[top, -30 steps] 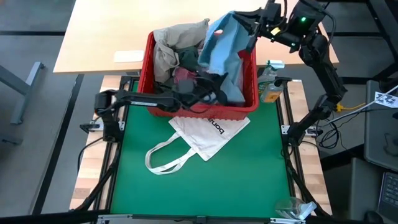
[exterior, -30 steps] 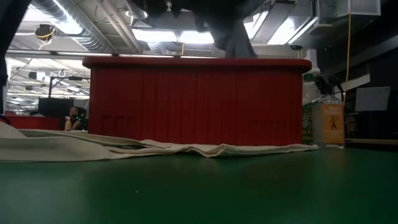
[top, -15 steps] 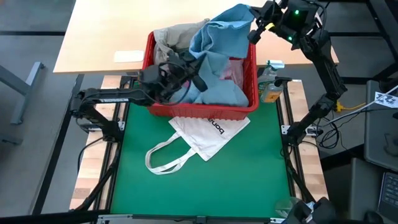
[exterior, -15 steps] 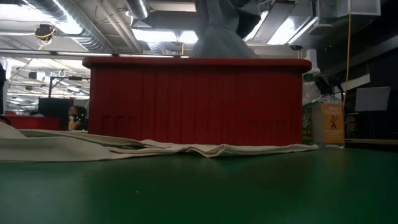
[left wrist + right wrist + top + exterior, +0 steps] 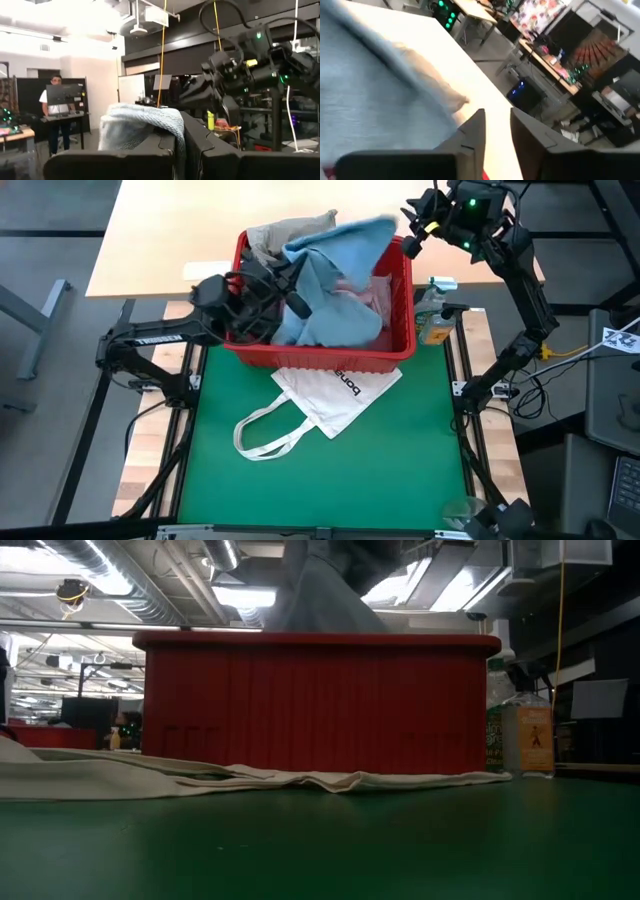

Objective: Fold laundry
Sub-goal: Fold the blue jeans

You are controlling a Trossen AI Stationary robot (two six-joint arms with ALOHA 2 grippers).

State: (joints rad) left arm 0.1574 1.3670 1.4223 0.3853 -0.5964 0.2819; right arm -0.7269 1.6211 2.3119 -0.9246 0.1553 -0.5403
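A red slotted basket holds the laundry: a light blue garment on top, a beige one at the far left, and a pink one. My left gripper is over the basket's left half, shut on the blue garment. My right gripper hangs open above the basket's far right corner, with nothing between its fingers. The blue cloth's far tip lies just left of it. In the low view the cloth rises above the basket. My left gripper pinches a bunched fold of the light blue garment between its two fingers; the cloth drapes over the fingertips. The fingers come from the table's left, slanting a little upward. The garment is raised at the hold, its other parts spread over the laundry in the basket.
A white tote bag with loop handles lies on the green mat against the basket's near wall. Bottles stand right of the basket. A wooden table lies beyond it. A person stands far off in the room.
My right gripper has opened and let go of the blue garment, tipping downward above the basket's far right corner. My left gripper, shut on the garment, has risen out of the basket and drawn back toward the table's left, pulling the cloth across the basket top.
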